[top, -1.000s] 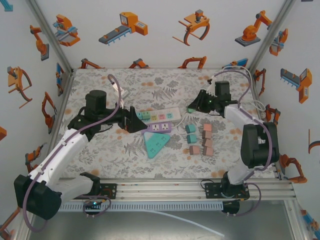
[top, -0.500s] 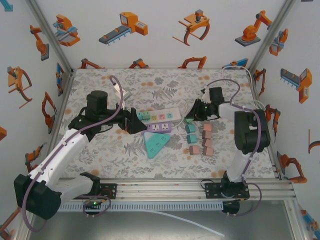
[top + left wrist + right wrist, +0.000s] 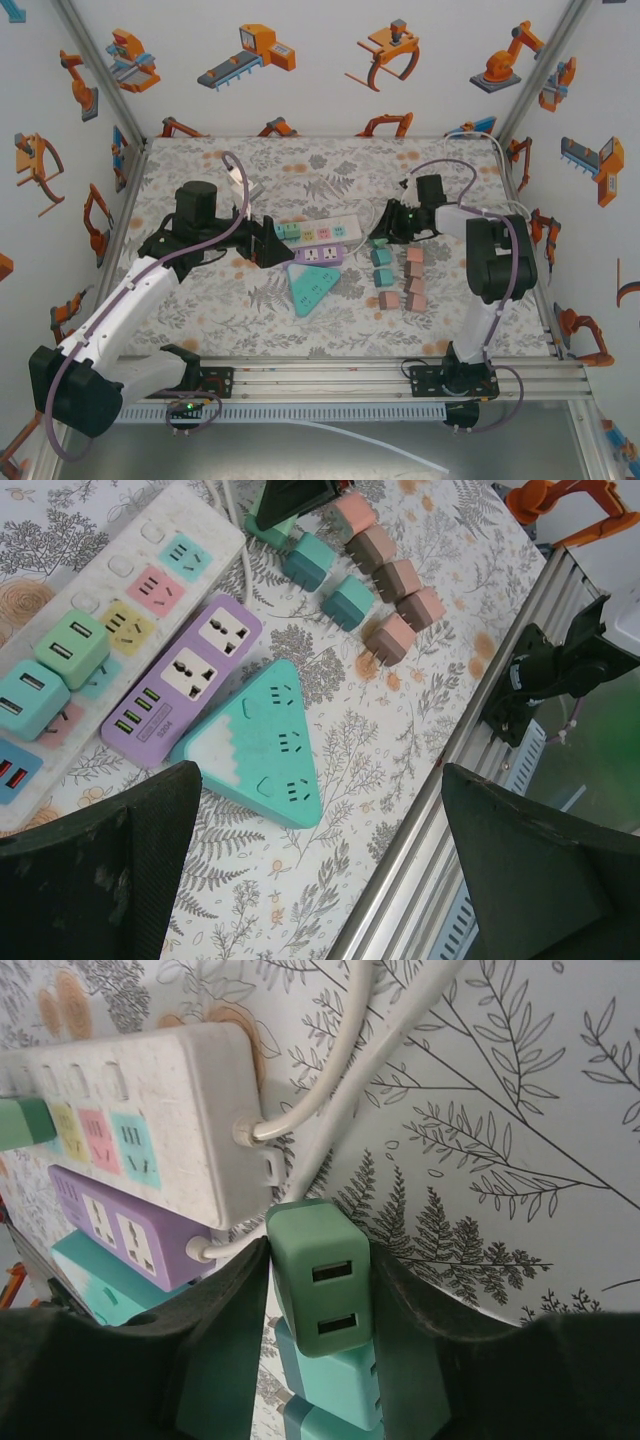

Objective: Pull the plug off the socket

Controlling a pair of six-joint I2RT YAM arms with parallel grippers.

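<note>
The right hand grips a green plug just off the cord end of the white strip, the plug's prongs hidden. The left hand gapes, released, by the strip's other end.

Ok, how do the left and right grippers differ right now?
The left gripper is open with nothing between its fingers; the right gripper is shut on a green plug. The left gripper sits at the left end of the white power strip, by its two plugged-in plugs; the right gripper is off the strip's cable end. Only the right one is low over the table.
</note>
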